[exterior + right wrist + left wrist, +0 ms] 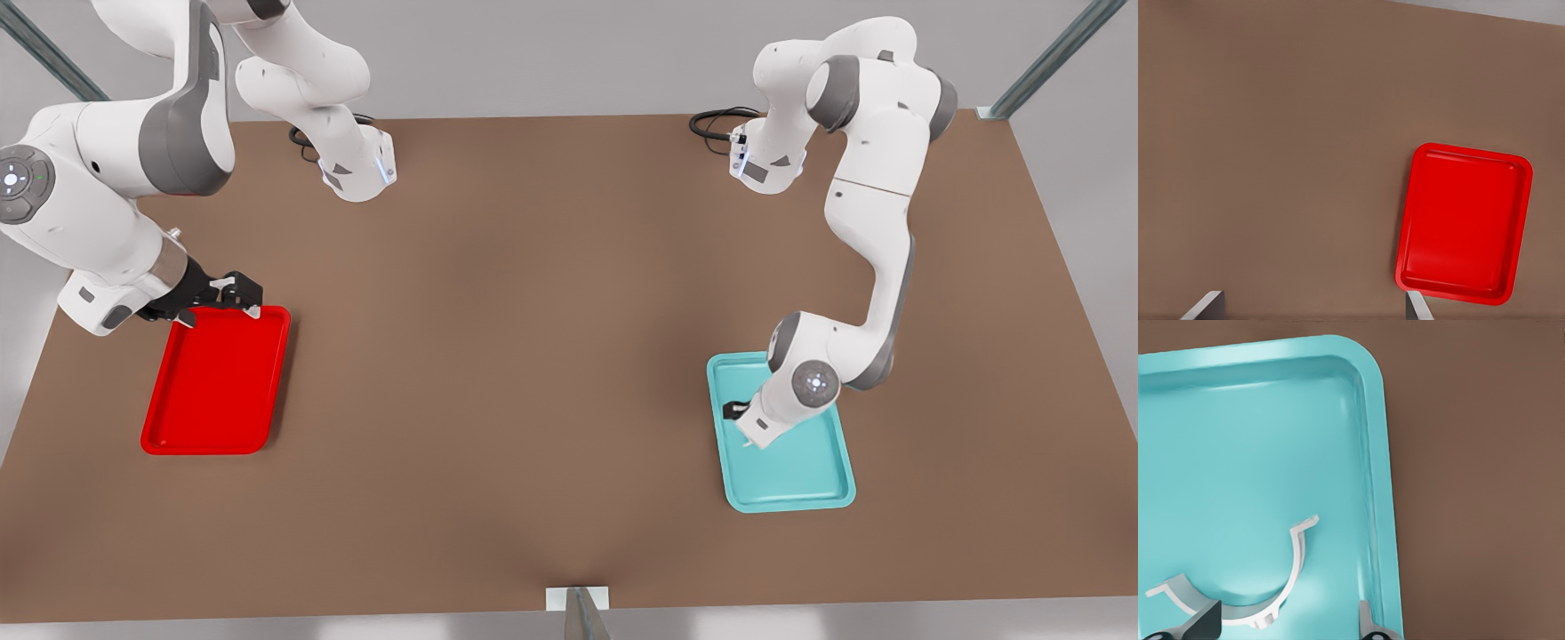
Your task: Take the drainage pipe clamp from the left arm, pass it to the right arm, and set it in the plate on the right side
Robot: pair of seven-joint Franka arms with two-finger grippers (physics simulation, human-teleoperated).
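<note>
Left gripper (740, 418) is down over the teal tray (800, 484), on the front view's right. Fingers (1205, 621) spread wide, nothing held. Drainage pipe clamp (1288, 590) lies flat on the tray floor, inside the rim, near one long wall. In left wrist view the arch's crown sits between the two fingertips, nearer one of them; the open side of the arc faces away from the gripper, and the two feet splay outward. Not gripped: no pad contact seen.

Key relation: clamp sits directly under/ahead of the left gripper, w/ the strap's curve crossing the finger line. Judgement: a short descent and closure across the crown should secure it; one finger stands close to the tray wall, so a scrape risk there.

Right gripper (238, 295) hovers by the far corner of the red plate (213, 391), on the front view's left, well apart from the clamp. Fingers (1205, 305) parted, empty. Arm waits.

Status: pick not yet made; handover and placing outstanding.
</note>
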